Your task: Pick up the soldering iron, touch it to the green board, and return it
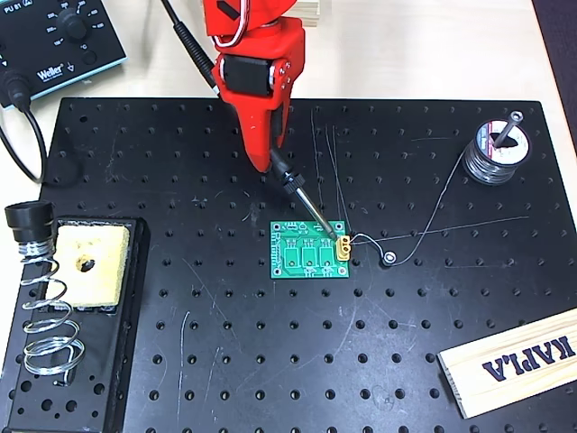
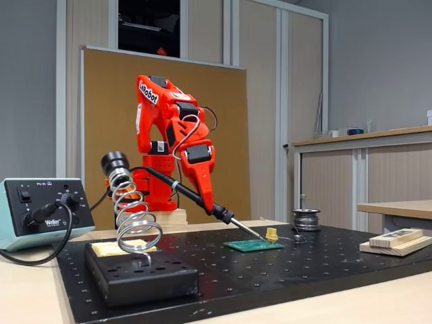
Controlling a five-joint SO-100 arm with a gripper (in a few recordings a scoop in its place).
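So your red arm has the tool point(image 1: 268, 149) clamped shut on the iron point(image 1: 297, 194), gripping it around the black handle. In the overhead view the iron slants down and to the right from the tool, and its silver tip lands right at the yellow connector on the right edge of the board point(image 1: 306, 254). From the fixed view you get the same story: the iron point(image 2: 202, 202) angles down to the right, tip resting at the connector on the board point(image 2: 253, 246). Looks like contact, though it's too fine to swear whether the tip touches the connector itself or the board just beside it.

The board lies flat near the middle of the black plate point(image 1: 270, 361), which sits on your pale counter point(image 1: 433, 45). A thin solder wire runs from the connector area past a small ring and up to the spool point(image 1: 494, 153) at the upper right of the plate.

The spiral holder point(image 1: 45, 316) stands empty at the left edge, well apart from the board, with the yellow sponge point(image 1: 90, 263) just beside it in the same black base. The Weller station point(image 1: 54, 41) sits off the plate at the top left, its cable trailing down. A wooden block point(image 1: 514, 361) marked KAPLA lies at the lower right corner of the plate.
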